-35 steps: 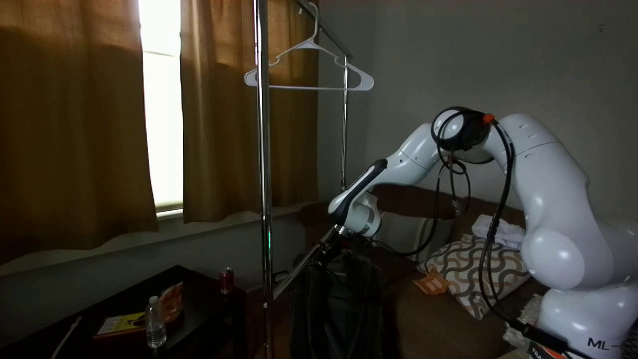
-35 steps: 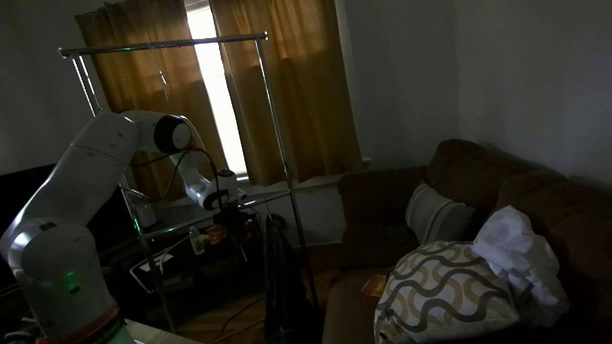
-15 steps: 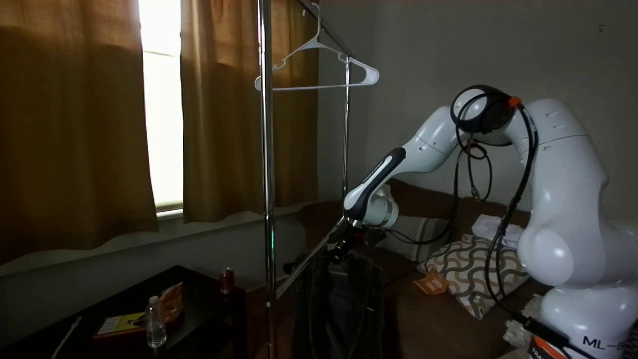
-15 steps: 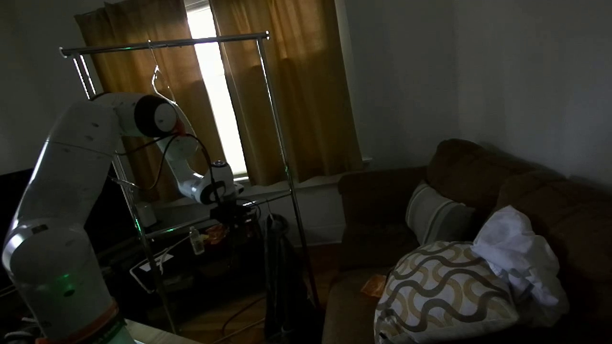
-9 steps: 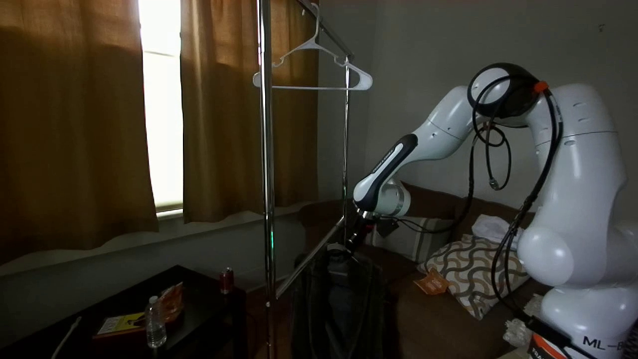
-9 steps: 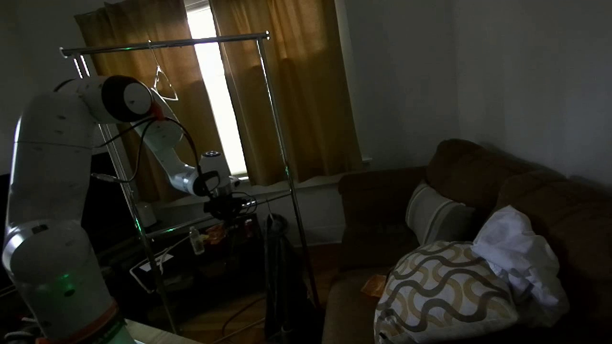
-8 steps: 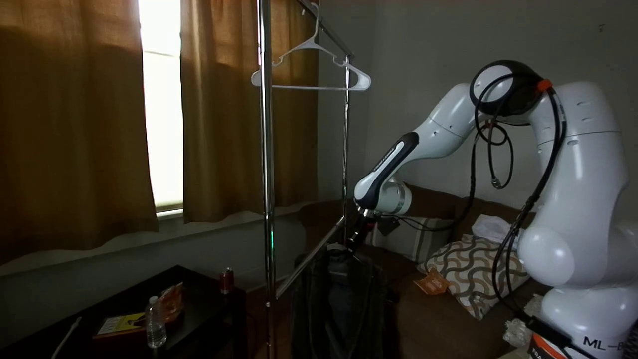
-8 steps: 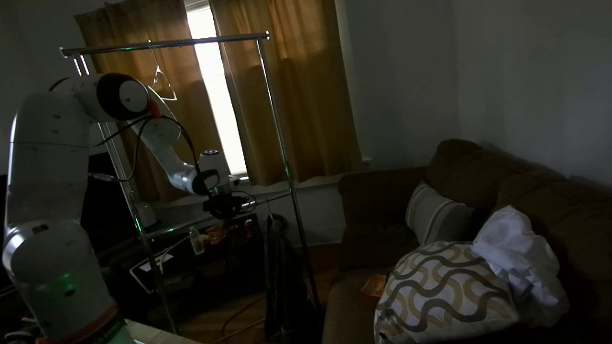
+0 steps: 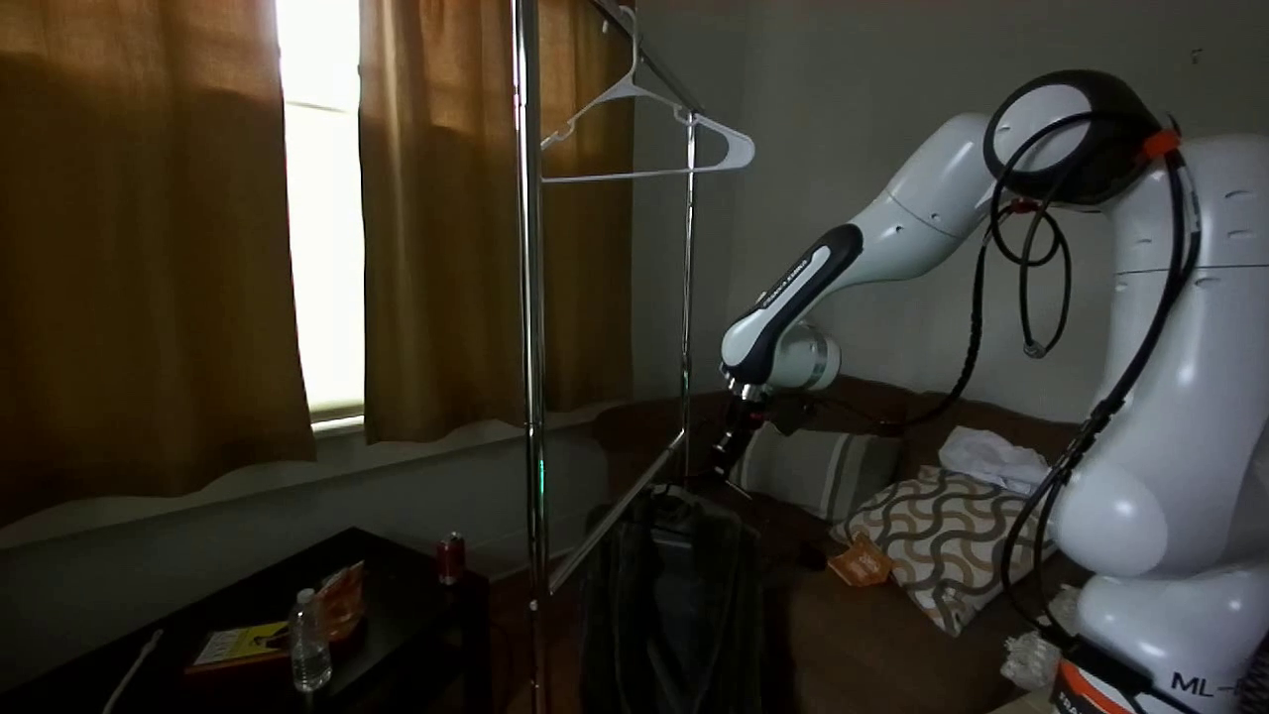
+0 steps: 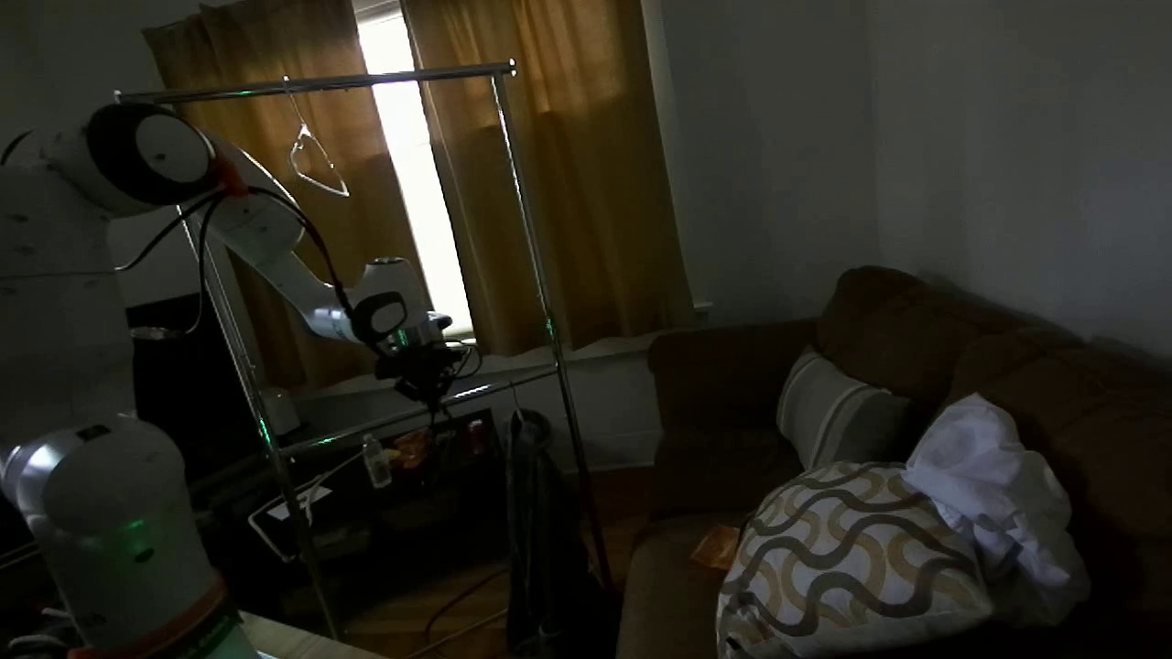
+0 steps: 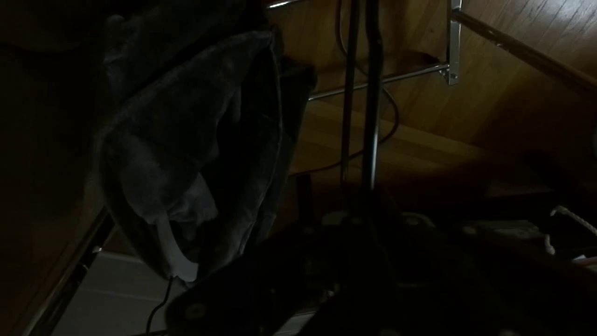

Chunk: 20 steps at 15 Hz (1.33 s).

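While the white robot arm (image 9: 897, 238) stood arched, the gripper (image 9: 727, 470) hung with its jaws closed on something thin — near the dark garment (image 10: 540, 540), but apart from it in an exterior view. The garment was suspended from the lower rail (image 9: 615, 514) of a metal clothes rack (image 9: 529, 327), and a pale curved piece (image 11: 175, 249) showed at its opening in the wrist view. Higher up, a white hanger (image 9: 627, 89) dangled from the top bar (image 10: 430, 74). A black side table (image 9: 387, 567) bore a bottle (image 9: 309, 645) and a red can (image 9: 451, 558). On the brown couch (image 9: 833, 635) lay a striped pillow (image 9: 823, 471) and a patterned pillow (image 9: 937, 535) — an orange packet (image 9: 861, 561) just beside the latter.
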Each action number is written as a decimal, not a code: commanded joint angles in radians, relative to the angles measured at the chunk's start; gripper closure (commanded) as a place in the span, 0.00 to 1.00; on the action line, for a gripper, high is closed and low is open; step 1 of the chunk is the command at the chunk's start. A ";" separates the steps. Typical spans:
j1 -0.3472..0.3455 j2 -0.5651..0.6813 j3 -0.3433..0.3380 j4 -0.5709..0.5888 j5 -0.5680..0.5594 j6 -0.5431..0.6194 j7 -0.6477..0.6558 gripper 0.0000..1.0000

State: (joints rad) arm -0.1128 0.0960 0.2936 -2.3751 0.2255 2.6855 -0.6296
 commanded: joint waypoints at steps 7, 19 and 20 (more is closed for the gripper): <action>0.131 -0.202 -0.149 -0.016 -0.236 -0.398 0.276 0.98; 0.202 -0.455 -0.129 -0.017 -0.404 -0.631 0.513 0.98; 0.205 -0.478 -0.123 -0.021 -0.409 -0.648 0.547 0.98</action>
State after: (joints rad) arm 0.0749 -0.2934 0.1619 -2.3574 -0.1437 2.0892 -0.1800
